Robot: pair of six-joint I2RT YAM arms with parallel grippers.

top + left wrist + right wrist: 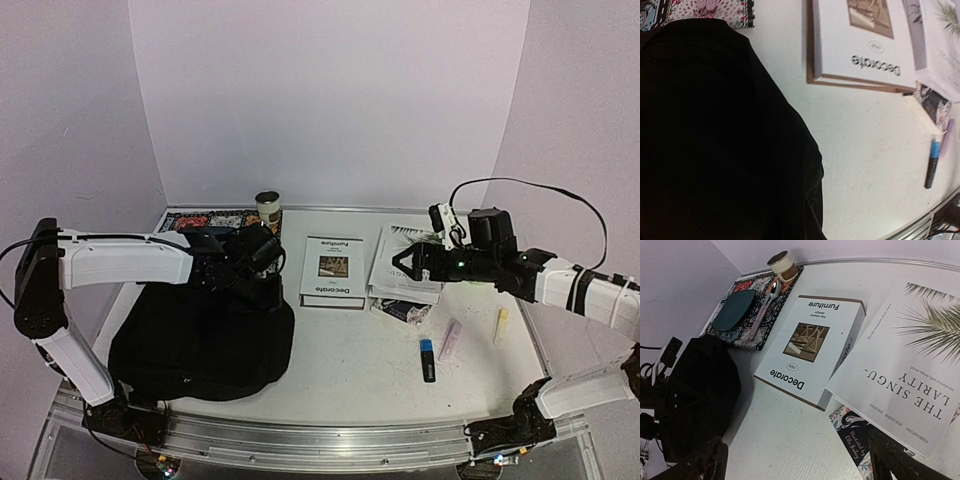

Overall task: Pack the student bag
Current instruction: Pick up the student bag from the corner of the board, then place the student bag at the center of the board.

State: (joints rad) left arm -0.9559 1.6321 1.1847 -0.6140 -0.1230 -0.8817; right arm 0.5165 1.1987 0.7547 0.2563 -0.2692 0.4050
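At the near-left corner of the surface (pixel 350 350) the student bag (pixel 200 335) slumps in a floppy heap of matte black fabric, creased and rounded, with no clear long axis. The left claw (pixel 258 253) sits at the heap's far-right rim, against the cloth. Its wrist view shows black fabric and part of the surface but no fingers, so I cannot tell whether its fingers are spread or pinching. The right claw (pixel 402 265) hovers over a glossy magazine (pixel 910 370) toward the right edge, fingers spread wide with nothing between them. From there the bag lies to the left, with the thick white Decorate book (pixel 332 268) between them, its long axis running far edge to near edge. The left arm is much the nearer to the bag. I judge that it suits holding the mouth open while the right arm brings the flat, stiff items across. A slim marker with a blue band (pixel 428 358) lies toward the near-right corner.
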